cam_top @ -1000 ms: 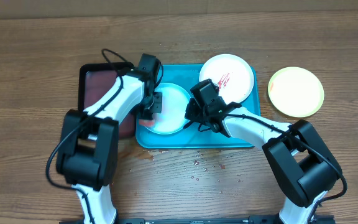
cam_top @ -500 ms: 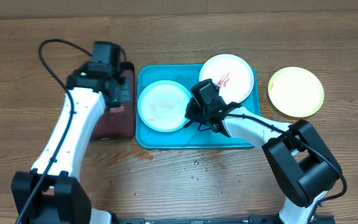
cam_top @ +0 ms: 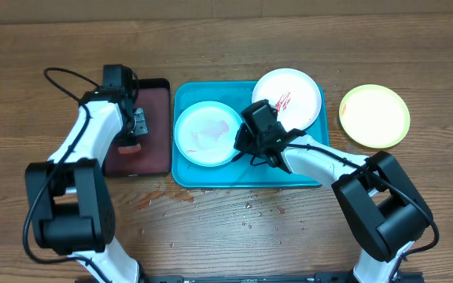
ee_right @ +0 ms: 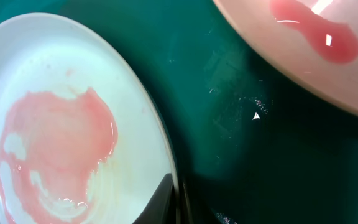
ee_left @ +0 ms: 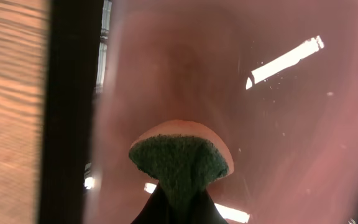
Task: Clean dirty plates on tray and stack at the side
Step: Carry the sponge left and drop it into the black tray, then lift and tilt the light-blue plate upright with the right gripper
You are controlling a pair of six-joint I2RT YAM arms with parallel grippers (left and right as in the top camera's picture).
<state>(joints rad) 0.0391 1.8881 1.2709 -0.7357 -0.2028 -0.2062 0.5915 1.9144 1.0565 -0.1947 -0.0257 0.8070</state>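
On the tabletop (cam_top: 234, 47), the turquoise tray (cam_top: 246, 177) sits at centre with the dark-red tray (cam_top: 152, 161) just beside its left edge, leaving only a narrow seam between the two rims. The pale mint plate (cam_top: 207, 134) fills the turquoise tray's left half, close to the left and near walls. The white plate (cam_top: 288, 98), streaked with red, lies at the far right corner and its rim overhangs the tray's far edge. The yellow-green plate (cam_top: 374, 116) rests on bare wood to the right, apart from the tray. Open wood runs along the far side and to the left of the dark-red tray, while the near strip carries scattered droplets (cam_top: 250, 208). The right end effector (cam_top: 242, 145) is clamped tight on the mint plate's right rim, between the two plates on the tray. The left end effector (cam_top: 132, 137) hangs over the dark-red tray, pinched closed on a sponge (cam_top: 130, 146). The left wrist camera shows what the overhead cannot: the sponge's green scouring face (ee_left: 180, 165) just above the glossy red tray floor, with the tray's black rim (ee_left: 73, 112) to the left. The right wrist camera shows a watery pink film (ee_right: 55, 143) spread across the mint plate and a red pool (ee_right: 316, 34) on the white one.
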